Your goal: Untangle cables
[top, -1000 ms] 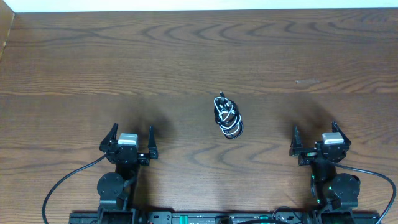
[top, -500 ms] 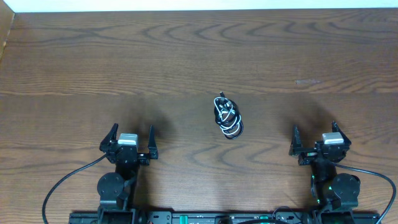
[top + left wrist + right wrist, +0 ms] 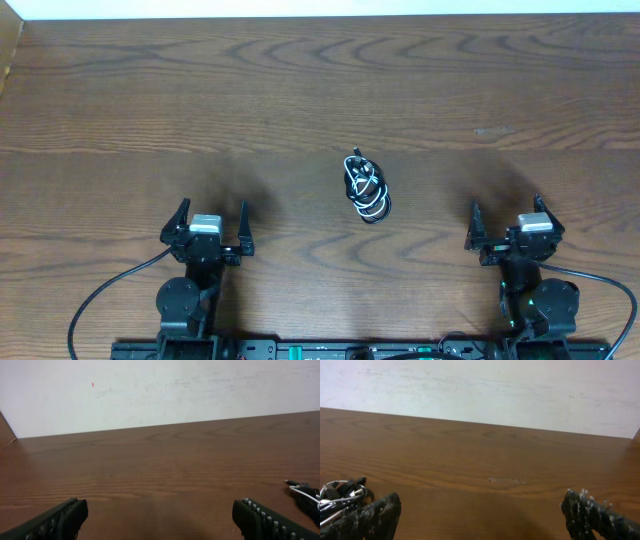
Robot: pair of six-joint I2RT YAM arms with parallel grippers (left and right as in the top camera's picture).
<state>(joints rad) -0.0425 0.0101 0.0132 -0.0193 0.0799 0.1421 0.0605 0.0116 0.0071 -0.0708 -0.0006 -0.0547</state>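
Cables (image 3: 366,188): one small tight clump, black cords with a white one looped through. It lies near the middle of the table (image 3: 150,100), between the two arms and a bit farther out than both. Nothing touches it.

Left gripper (image 3: 211,222): near edge, left side, jaws spread wide, empty. Right gripper (image 3: 507,222): near edge, right side, also spread wide, empty. Each is well apart from the clump. The wrist views catch only its edge, low at one side.

Risks, as I judge them:
- The clump is compact, so a pinch could take several cords at once and lift the whole lot instead of one strand.
- Pulling two ends apart without finding a free loop could tighten the tangle.
- Thin cords may slip from the fingers or lie too flat to get under.
- A plug end could snag in a loop.
- Both arms reaching for such a small target could bump each other.

Writing: none readable. No brand or label on the cords, grippers or wall (image 3: 150,390).
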